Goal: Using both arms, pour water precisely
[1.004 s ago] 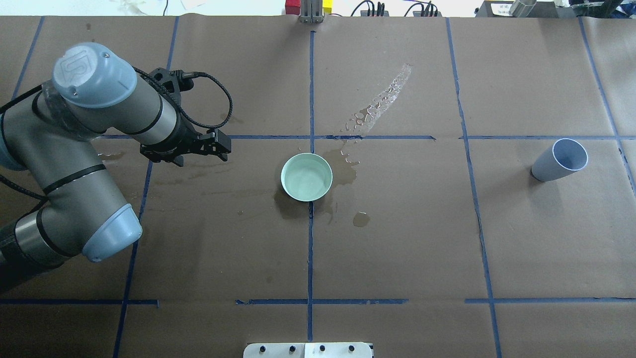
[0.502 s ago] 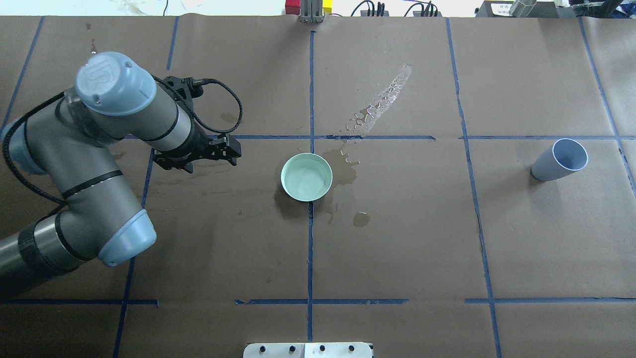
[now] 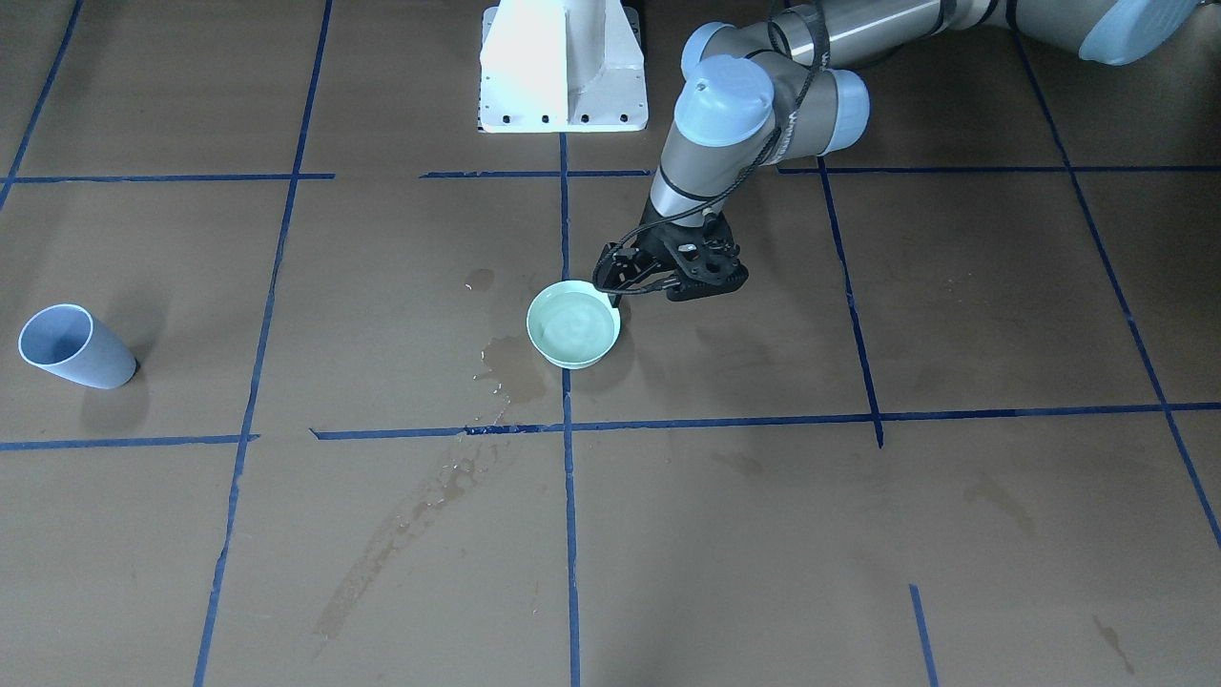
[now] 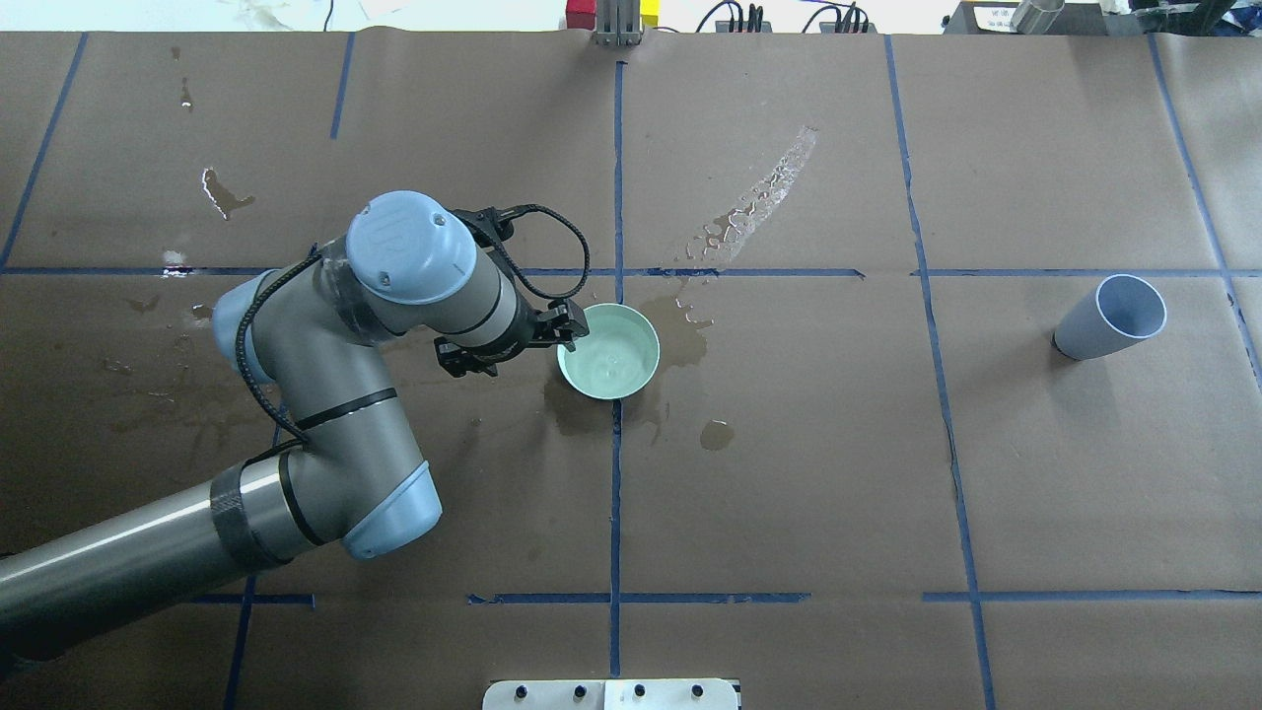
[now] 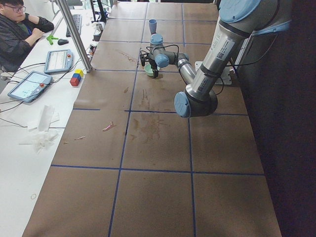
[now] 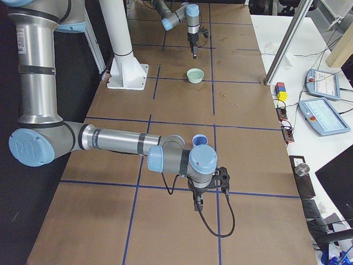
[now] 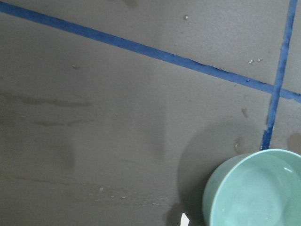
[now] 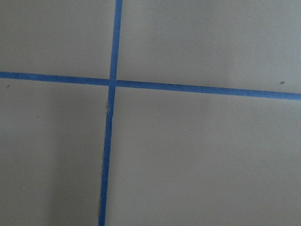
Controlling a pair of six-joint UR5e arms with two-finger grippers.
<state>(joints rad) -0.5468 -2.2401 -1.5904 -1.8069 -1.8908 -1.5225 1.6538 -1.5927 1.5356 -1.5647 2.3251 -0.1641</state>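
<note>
step: grasp of bowl (image 4: 654, 351) judged, left gripper (image 4: 566, 331) set at its rim, mid-frame | jaws: open | next: level pinch is called for

Left arm (image 5: 198, 83) beside green bowl (image 5: 148, 71)

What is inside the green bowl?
Clear water, showing as faint ripples over the pale bottom of the bowl. Nothing else shows inside. The left end effector covers a small part of the rim.
</note>
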